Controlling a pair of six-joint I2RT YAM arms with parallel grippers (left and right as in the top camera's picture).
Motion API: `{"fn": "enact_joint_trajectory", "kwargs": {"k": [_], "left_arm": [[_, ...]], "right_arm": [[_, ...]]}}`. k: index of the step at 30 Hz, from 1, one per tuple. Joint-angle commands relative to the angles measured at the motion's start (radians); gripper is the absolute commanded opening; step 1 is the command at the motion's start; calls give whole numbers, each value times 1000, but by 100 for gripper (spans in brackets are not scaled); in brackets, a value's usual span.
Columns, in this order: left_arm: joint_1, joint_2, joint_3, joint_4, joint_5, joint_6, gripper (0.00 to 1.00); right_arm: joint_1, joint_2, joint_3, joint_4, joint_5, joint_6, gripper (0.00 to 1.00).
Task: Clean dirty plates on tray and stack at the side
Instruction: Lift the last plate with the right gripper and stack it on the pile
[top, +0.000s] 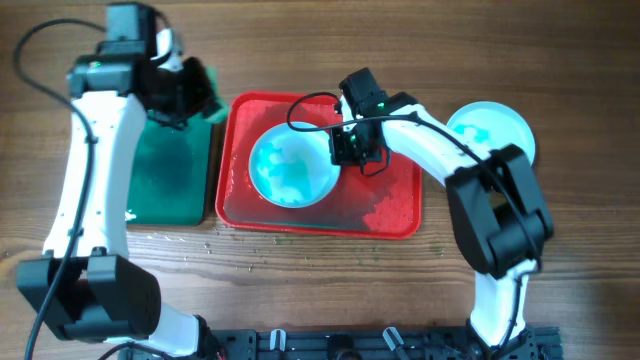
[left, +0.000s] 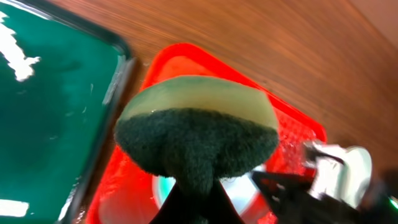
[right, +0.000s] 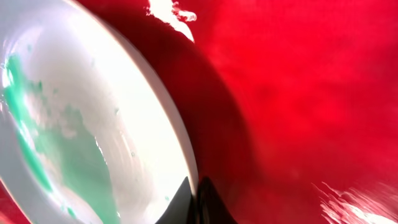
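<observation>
Position: the dirty plate (top: 290, 170) lies flat on the red tray (top: 390, 215), left of the tray's centre. A second plate (top: 495, 125) rests on the counter (top: 560, 60) to the right of the tray, partly hidden behind the right arm. A third plate is not visible.

The right tool (top: 352, 148) sits at the right rim of the dirty plate. In the right wrist view its fingertips meet on the rim edge, so it appears clenched on the plate's lip. The left tool (top: 180, 90) is clamped on a sponge (left: 196, 134), its dark scouring face toward the wrist camera, and hangs over the far end of the dark green tray (top: 170, 175).

Handling judgement: the plate looks rigid and thin-walled, with a smooth glossy surface. It should not flex under a pinch. Green smears (right: 68, 155) cover the bowl, and wet glints show on the tray floor, so the surface is probably slippery. A rim pinch is the only practical hold, because the plate lies flat and offers no other edge. Such a grip leaves the plate's weight hanging off one side, so the plate may pivot or slide out under scrubbing pressure. Whether the plate is ceramic or plastic cannot be told, so it should be treated as breakable.
</observation>
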Motion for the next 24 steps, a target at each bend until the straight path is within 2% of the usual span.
{"fn": "enact_joint_trajectory", "kwargs": {"k": [1, 4, 8, 14, 16, 20, 22, 24], "left_arm": [[46, 20, -23, -41, -44, 25, 4], [47, 25, -41, -33, -56, 24, 4], [47, 31, -41, -32, -82, 24, 4], [47, 31, -41, -32, -82, 21, 4], [47, 31, -41, -31, -82, 21, 4], [47, 32, -41, -25, -82, 21, 4], [47, 32, -41, -24, -82, 21, 4], [47, 32, -41, -21, -82, 21, 4]], "right_arm": [[40, -186, 5, -71, 370, -28, 4], [172, -277, 5, -162, 819, -28, 4], [401, -280, 5, -243, 1281, 26, 4], [595, -280, 5, -228, 1735, 27, 4], [617, -280, 5, -218, 1803, 23, 4], [622, -280, 5, -193, 1801, 30, 5], [612, -280, 5, -172, 1712, 35, 4], [572, -280, 5, -168, 1490, 35, 4]]}}
